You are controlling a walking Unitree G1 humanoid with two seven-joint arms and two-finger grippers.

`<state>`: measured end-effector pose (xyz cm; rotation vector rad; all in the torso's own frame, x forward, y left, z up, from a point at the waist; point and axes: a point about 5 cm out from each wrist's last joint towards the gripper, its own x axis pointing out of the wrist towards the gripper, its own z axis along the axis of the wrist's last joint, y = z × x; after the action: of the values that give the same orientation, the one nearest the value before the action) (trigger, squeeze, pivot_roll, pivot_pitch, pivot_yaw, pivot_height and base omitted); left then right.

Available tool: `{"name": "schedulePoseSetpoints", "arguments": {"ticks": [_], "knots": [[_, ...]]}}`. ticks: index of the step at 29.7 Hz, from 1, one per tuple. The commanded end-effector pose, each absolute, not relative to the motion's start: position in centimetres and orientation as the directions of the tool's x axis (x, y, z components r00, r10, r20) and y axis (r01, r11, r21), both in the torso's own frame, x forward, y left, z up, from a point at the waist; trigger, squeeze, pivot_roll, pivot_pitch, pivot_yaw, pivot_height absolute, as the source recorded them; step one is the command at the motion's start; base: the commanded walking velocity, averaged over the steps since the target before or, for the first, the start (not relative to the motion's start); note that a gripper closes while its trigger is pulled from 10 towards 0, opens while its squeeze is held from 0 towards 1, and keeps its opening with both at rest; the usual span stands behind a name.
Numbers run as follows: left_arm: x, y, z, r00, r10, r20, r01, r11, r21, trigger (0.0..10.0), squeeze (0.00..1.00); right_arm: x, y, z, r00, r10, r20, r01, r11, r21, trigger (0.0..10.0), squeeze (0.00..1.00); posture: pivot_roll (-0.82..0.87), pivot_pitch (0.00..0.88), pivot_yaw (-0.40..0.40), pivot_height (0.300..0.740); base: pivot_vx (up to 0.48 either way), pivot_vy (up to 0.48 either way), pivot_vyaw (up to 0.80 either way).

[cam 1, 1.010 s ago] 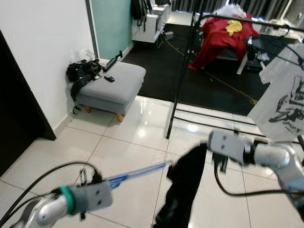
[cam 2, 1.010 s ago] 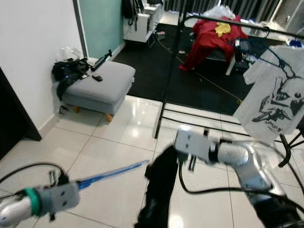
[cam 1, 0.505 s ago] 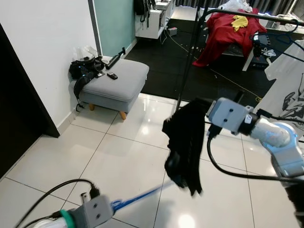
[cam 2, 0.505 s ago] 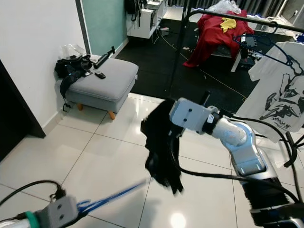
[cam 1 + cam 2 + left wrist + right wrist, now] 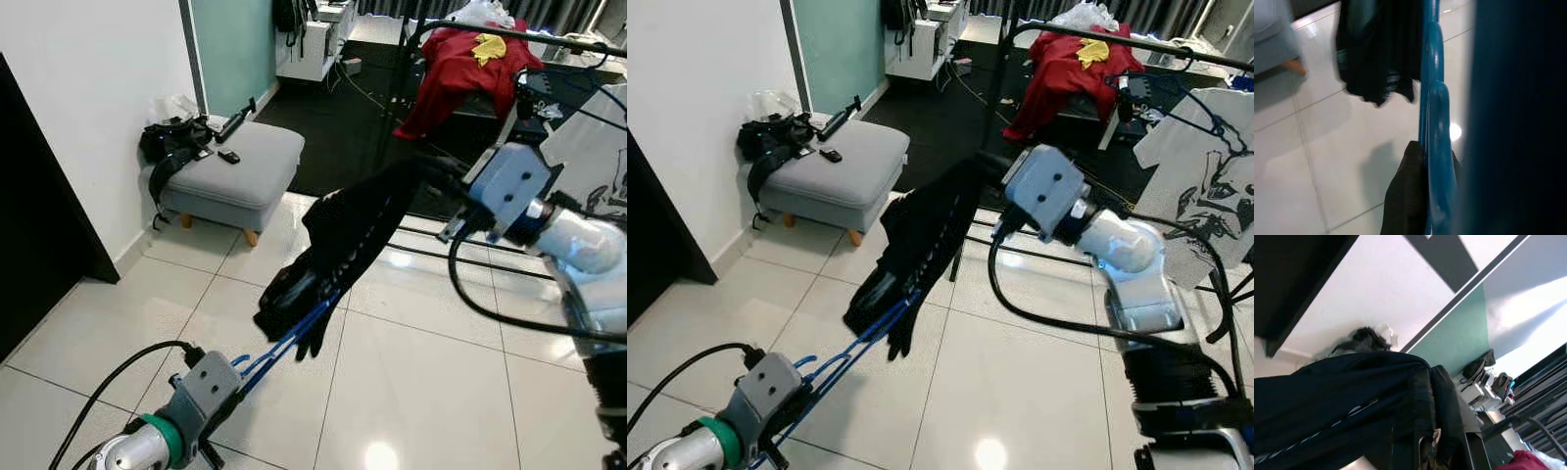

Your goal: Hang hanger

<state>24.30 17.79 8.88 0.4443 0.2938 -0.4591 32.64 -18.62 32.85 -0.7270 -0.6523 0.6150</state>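
Over the white tiled floor (image 5: 411, 392), mid-air between the two arms, there's a blue hanger (image 5: 284, 343) with a black garment (image 5: 343, 245) hanging behind its far end. The left gripper (image 5: 1425, 196) has its fingers (image 5: 1405, 196) clamped onto the near end of the hanger, low down near the camera. The right gripper (image 5: 1437, 421) is up higher, fingers pinched on the top of the black garment, so the cloth stretches diagonally between them. Behind that is a black clothes rack (image 5: 999, 98) with a white printed t-shirt (image 5: 1205, 186) hanging at the right. A grey ottoman (image 5: 230, 176) sits by the wall to the left, some black gear on it.
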Motion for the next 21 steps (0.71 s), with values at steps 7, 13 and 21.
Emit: {"name": "schedulePoseSetpoints", "arguments": {"ticks": [7, 13, 21], "knots": [[22.7, 21.0, 10.0, 0.907, -0.240, -0.346, 0.363, 0.862, 0.353, 10.0, 0.00, 32.8, -19.2, 33.3, 0.629, 0.707, 0.323, -0.291, 0.599, -0.746, 10.0, 0.00, -0.07, 0.122, 0.032, 0.740, 0.000, 0.000, 0.00], [20.2, 21.8, 10.7, 0.885, -0.323, -0.334, 0.425, 0.854, 0.301, 10.0, 0.00, 33.1, -18.8, 32.8, 0.623, 0.717, 0.313, -0.318, 0.598, -0.736, 10.0, 0.00, -0.05, 0.126, 0.024, 0.740, 0.000, 0.000, 0.00], [20.5, 20.8, 11.9, 0.895, -0.364, -0.260, 0.432, 0.852, 0.296, 10.0, 0.00, 33.5, -17.2, 32.5, 0.564, 0.772, 0.292, -0.400, 0.565, -0.721, 10.0, 0.00, -0.03, 0.125, 0.006, 0.740, 0.000, 0.000, 0.00]]}}
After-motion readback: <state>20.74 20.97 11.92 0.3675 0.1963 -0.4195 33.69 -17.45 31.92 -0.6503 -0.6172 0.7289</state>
